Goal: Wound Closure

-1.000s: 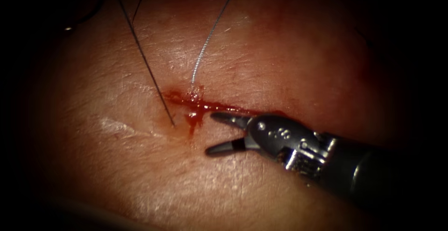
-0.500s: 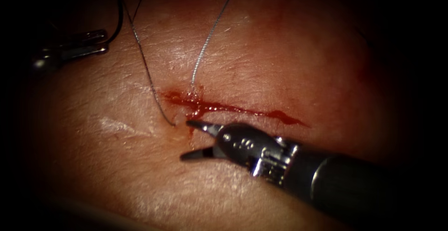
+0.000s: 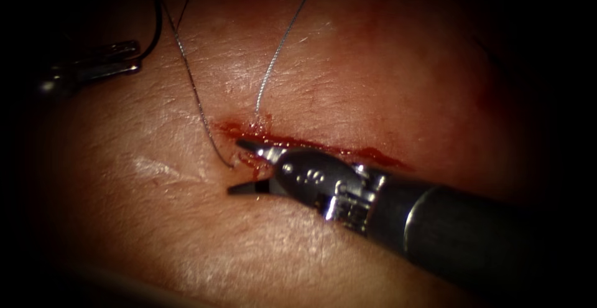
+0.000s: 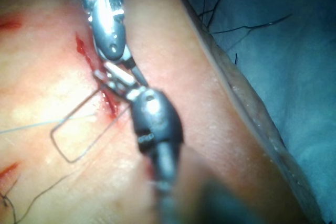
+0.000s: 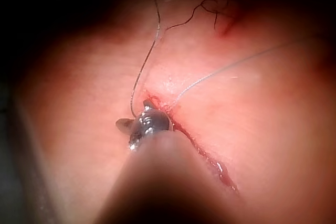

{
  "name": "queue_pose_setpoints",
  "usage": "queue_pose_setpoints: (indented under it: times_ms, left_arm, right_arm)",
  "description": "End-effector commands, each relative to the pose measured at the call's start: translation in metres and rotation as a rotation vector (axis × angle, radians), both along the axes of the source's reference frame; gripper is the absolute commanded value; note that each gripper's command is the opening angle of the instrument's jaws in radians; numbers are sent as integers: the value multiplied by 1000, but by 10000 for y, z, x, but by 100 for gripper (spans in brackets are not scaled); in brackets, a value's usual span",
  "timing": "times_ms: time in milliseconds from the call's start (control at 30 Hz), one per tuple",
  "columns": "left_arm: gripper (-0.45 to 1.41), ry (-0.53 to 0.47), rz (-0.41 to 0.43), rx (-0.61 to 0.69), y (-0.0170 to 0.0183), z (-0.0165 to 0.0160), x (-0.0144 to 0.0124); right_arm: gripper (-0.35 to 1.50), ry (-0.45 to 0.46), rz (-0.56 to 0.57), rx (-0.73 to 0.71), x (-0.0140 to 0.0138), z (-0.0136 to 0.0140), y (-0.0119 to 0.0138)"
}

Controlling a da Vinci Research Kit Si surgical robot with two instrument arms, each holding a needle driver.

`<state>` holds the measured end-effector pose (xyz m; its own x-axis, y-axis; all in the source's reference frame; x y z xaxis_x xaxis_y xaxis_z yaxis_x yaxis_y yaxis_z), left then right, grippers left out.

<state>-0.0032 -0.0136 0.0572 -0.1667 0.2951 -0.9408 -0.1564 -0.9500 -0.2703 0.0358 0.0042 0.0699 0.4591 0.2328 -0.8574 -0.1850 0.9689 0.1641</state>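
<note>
1. In the upper left of the endoscope view the left tool point(image 3: 134, 58) lies over the tissue point(image 3: 155, 233), well apart from the cut point(image 3: 373, 154). I cannot tell if its jaws are open or closed, nor if they hold something.
2. A dark curved strand runs just beside the tip of this tool. I cannot tell if it is the needle or only thread, so I cannot place the needle with certainty.
3. The dark thread point(image 3: 193, 90) goes down from the upper left and enters the tissue just below the left end of the cut.
4. The right tool point(image 3: 239, 166) comes in from the lower right. Its jaws stand apart and grip nothing. The upper jaw tip is at the left end of the cut, the lower one over the skin below it. The entry place of the dark thread is just beside the gap between them. The right wrist view also shows these jaws point(image 5: 135, 114) spread, beside the thread.
5. A pale thread point(image 3: 280, 43) comes down from the top centre and ends just above the cut.
6. Red fluid point(image 3: 230, 127) lies along the cut.
</note>
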Motion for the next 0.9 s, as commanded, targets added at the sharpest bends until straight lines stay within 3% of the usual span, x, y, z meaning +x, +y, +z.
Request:
queue_pose_setpoints:
  times_ms: [33, 367, 467, 500, 733, 900]
  left_arm:
    - [-45, 2, 1, 4, -9, 6, 0]
    - [-45, 2, 1, 3, -9, 6, -1]
    - [-45, 2, 5, 4, -10, 6, -1]
    - [-45, 2, 5, 4, -10, 6, -1]
    - [-45, 7, 8, 5, -10, 6, -1]
    - [-45, 11, 9, 2, -14, 7, -2]
  right_arm:
    - [106, 0, -6, 4, 12, 9, -7]
    - [81, -3, -29, 3, 28, 26, -17]
    - [41, -13, -46, -8, 30, 29, -16]
    - [-35, -31, -77, -15, 31, 30, -13]
    - [-35, -114, -84, 3, 17, 30, -18]
    - [-35, -127, -70, 69, 9, 8, -36]
